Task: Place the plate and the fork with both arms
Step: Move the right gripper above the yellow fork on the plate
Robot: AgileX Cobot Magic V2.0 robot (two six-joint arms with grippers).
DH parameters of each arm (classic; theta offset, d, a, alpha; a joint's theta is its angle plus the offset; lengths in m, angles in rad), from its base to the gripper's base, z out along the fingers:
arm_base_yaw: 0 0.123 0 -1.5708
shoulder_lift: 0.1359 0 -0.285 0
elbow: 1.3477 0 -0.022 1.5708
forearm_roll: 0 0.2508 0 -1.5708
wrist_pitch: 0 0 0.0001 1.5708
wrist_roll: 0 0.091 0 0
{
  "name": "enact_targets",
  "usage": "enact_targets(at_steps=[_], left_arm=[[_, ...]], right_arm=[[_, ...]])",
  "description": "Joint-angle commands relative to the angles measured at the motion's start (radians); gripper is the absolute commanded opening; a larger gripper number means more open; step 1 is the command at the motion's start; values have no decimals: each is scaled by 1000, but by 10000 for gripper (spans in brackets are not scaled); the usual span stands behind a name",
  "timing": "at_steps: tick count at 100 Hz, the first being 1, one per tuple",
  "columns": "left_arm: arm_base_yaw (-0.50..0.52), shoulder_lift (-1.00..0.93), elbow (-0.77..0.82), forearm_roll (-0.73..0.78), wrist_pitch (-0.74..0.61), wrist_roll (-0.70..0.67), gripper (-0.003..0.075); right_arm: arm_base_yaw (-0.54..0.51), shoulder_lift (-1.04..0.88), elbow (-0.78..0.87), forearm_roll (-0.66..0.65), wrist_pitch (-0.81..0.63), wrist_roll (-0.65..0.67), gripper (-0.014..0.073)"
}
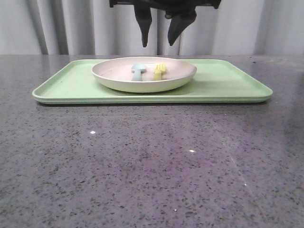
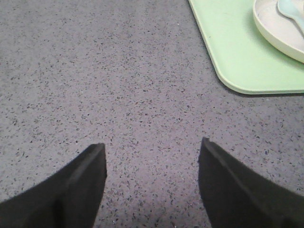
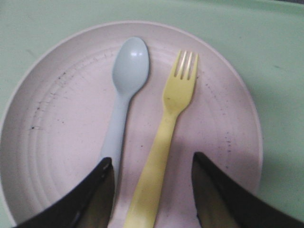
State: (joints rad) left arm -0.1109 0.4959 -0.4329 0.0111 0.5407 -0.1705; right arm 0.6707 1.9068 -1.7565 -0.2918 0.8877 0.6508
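The cream-pink plate (image 1: 142, 84) sits on the light-green tray (image 1: 228, 80). In it lies the yellow fork (image 1: 160, 71), side by side with a pale blue spoon (image 1: 137, 71). My right gripper (image 1: 158, 43) hangs open straight above the plate. In the right wrist view the fork (image 3: 178, 95) has its handle running between the spread fingers of that gripper (image 3: 151, 158), untouched, with the plate (image 3: 61, 118) beneath. My left gripper (image 2: 152, 142) is open over bare table, off the tray's corner (image 2: 232, 47), and holds nothing. It does not show in the front view.
The tray lies across the far half of a speckled grey table (image 1: 152, 166), with a grey curtain (image 1: 71, 23) behind. The spoon (image 3: 129, 71) lies close to one right finger. The plate's rim (image 2: 275, 28) and the spoon's tip (image 2: 289, 9) show in the left wrist view.
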Motion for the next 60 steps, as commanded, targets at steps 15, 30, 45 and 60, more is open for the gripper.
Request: enact_targets(at_steps=[15, 30, 45, 60], left_arm=[[1, 3, -27, 1, -67, -10, 420], [1, 3, -27, 1, -67, -10, 420], [1, 3, -27, 1, -67, -10, 420], [1, 3, -27, 1, -67, -10, 420]], right_arm=[[-6, -8, -39, -54, -28, 42, 381], [-8, 2, -39, -54, -29, 43, 381], [-10, 2, -39, -90, -29, 69, 381], [-16, 2, -39, -102, -35, 85, 381]])
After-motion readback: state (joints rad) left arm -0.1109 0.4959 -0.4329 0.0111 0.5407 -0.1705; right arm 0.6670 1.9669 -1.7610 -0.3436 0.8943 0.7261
